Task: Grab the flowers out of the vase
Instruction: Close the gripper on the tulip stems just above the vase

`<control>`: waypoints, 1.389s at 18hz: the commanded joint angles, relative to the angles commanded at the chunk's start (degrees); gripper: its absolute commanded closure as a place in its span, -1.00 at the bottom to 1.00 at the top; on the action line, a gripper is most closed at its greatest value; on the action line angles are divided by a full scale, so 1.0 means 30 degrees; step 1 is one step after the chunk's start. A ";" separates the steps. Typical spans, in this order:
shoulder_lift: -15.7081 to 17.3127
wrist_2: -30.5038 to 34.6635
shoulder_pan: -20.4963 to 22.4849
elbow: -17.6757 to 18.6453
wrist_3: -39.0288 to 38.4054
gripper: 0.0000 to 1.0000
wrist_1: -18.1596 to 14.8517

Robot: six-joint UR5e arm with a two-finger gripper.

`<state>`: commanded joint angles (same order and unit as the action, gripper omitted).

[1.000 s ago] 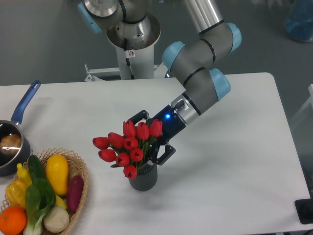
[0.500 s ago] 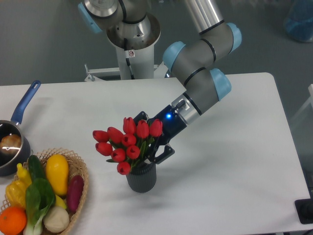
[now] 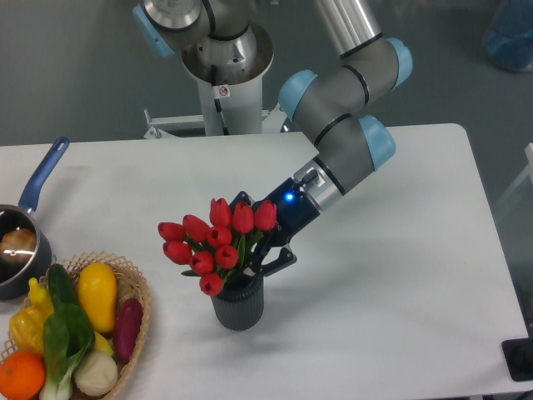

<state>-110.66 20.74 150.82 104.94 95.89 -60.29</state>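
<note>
The flowers, a bunch of red tulip buds with green leaves, stand in the small dark grey ribbed vase near the middle front of the white table. My gripper comes in from the right, just above the vase's mouth. Its two black fingers sit on either side of the stems and are still closing on them. The buds hide the fingertips. The stems are still inside the vase.
A wicker basket of colourful vegetables sits at the front left, close to the vase. A dark saucepan with a blue handle is at the left edge. The robot's base stands behind the table.
The fingers are closing in around the stems. The bunch and the vase have shifted slightly to the left.
</note>
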 joint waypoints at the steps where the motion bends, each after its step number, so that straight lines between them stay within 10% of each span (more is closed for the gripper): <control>1: 0.0000 0.0000 0.0000 0.0058 0.0029 -0.01 0.0000; 25: 0.0409 -0.2313 0.0555 0.0235 -0.0058 0.16 -0.0059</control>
<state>-109.43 13.80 152.49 105.64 95.71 -60.47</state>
